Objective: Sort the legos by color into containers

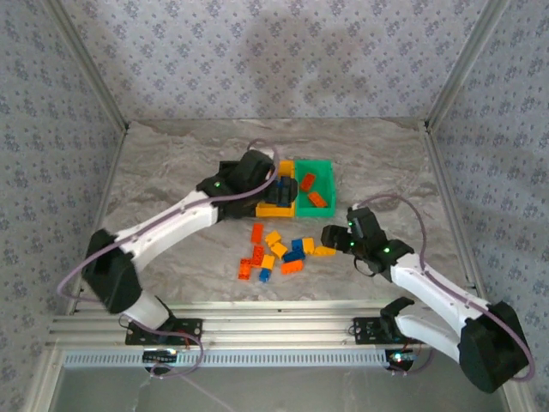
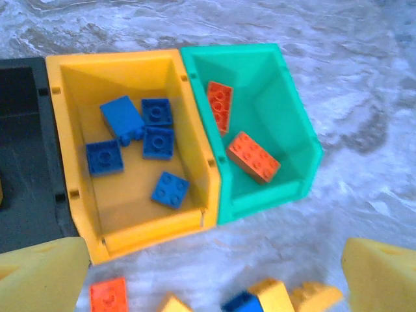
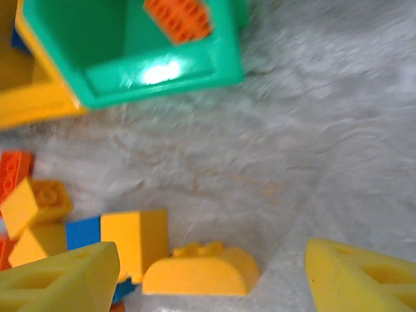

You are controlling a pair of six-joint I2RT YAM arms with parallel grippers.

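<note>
Blue bricks (image 2: 158, 142) share your yellow bin (image 2: 117, 65), so left gripper (image 2: 211, 276) gapes empty above; right gripper (image 3: 209, 279), open, frames a yellow brick (image 3: 201, 270).

the left wrist view cuts the black bin (image 2: 19, 149) at the left edge, and its bottom edge slices a loose red-orange brick (image 2: 109, 296), a blue brick (image 2: 242, 303) and both fingers (image 2: 39, 276) of the left pincer (image 2: 208, 263). from above, the left arm (image 1: 171, 225) covers that black bin and part of the yellow-orange bin (image 1: 276, 209). the right wrist view is smeared with blur; the green bin (image 3: 162, 71) and its red-orange brick (image 3: 179, 16) run off the top.
</note>
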